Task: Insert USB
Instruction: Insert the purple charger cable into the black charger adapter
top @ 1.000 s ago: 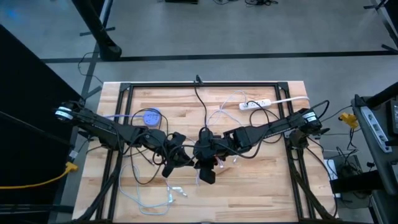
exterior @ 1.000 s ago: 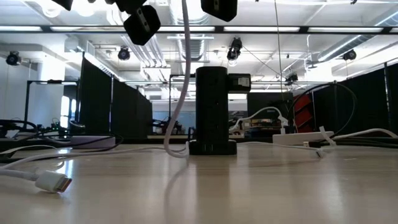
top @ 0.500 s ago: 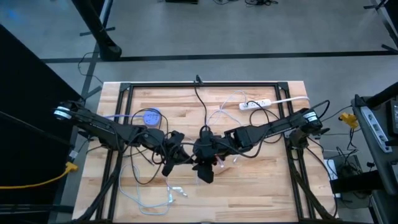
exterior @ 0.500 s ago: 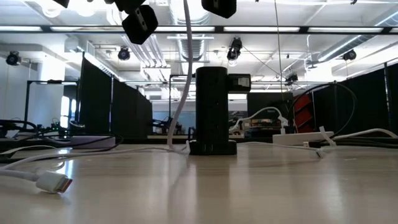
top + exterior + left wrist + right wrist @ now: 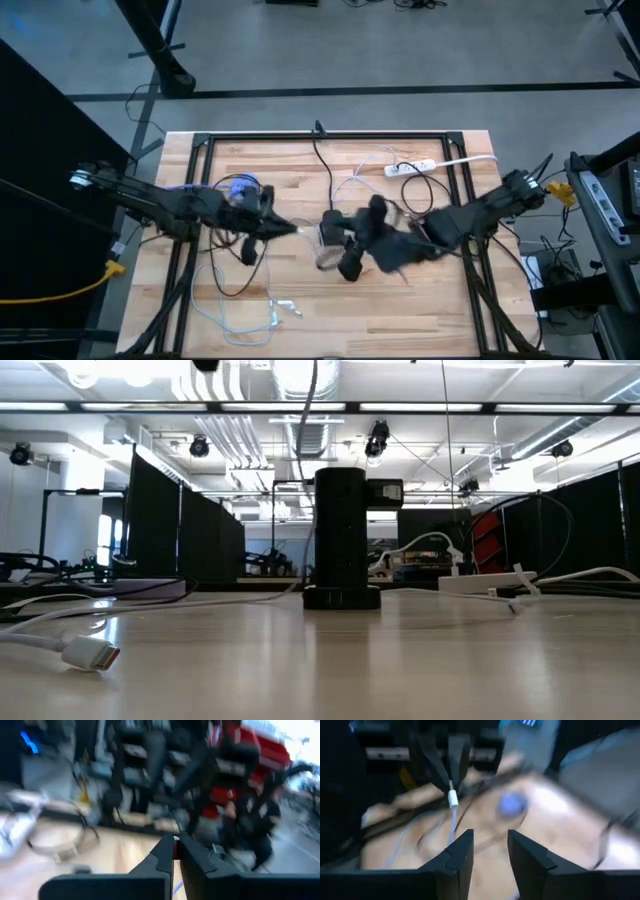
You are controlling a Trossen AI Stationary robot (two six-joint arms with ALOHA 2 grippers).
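A black upright tower (image 5: 340, 540) stands on the wooden table. My left gripper (image 5: 287, 229) is left of centre and shut on a white cable's plug (image 5: 452, 797); it also shows in its own wrist view (image 5: 175, 846). The cable (image 5: 451, 827) trails away from the plug toward the table. My right gripper (image 5: 352, 258) is right of centre, open and empty, and its fingers (image 5: 462, 855) face the left gripper from a distance. Another white plug (image 5: 90, 653) lies flat on the table near the front left. My left gripper pinches the white cable at its plug end between its two fingers. The plug's cable end juts out past the fingertips (image 5: 445, 775). The plug is lifted clear of the table, and the cable runs on from it toward the table.
A white power strip (image 5: 412, 167) lies at the far right, with loose white and black cables (image 5: 345, 180) around it. A round blue object (image 5: 243, 187) sits far left of centre. More cable loops (image 5: 235, 310) lie near the front left edge.
My right gripper has risen and shifted toward the table's far edge, fast enough to blur. My left gripper has swung toward the far edge and turned, still holding the white cable. The cable that hung in a loop beside the tower now runs straighter upward.
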